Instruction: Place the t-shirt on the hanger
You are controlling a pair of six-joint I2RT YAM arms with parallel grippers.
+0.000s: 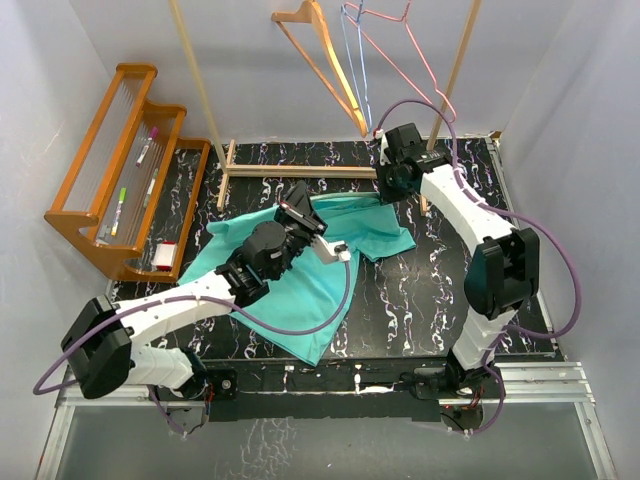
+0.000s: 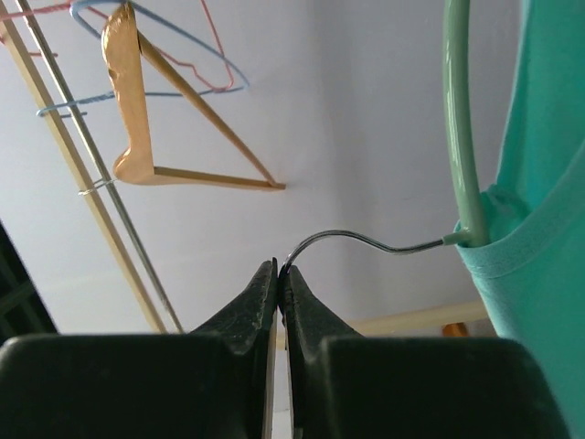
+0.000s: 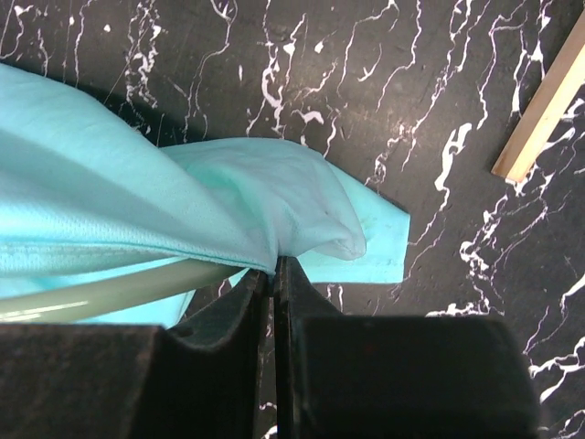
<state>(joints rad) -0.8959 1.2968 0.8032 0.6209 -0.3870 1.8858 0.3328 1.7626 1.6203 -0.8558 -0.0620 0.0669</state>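
Observation:
The teal-green t-shirt [image 1: 310,285] is partly lifted off the black marbled table [image 1: 440,290]. My left gripper [image 1: 302,214] sits over the shirt's upper part. In the left wrist view the left gripper [image 2: 278,271] is shut on the metal hook [image 2: 347,236] of the pale mint hanger [image 2: 460,128], whose arm runs into the shirt's collar [image 2: 539,247]. My right gripper [image 1: 388,190] is at the shirt's far right corner. In the right wrist view the right gripper [image 3: 273,263] is shut on a fold of the t-shirt [image 3: 183,192], with a hanger bar [image 3: 101,294] under the cloth. In the top view the hanger is partly hidden.
A thick orange wooden hanger [image 1: 325,55] and thin blue and pink wire hangers [image 1: 385,50] hang on a wooden rail frame [image 1: 300,170] at the back. An orange wooden shelf [image 1: 120,170] with markers stands at the left.

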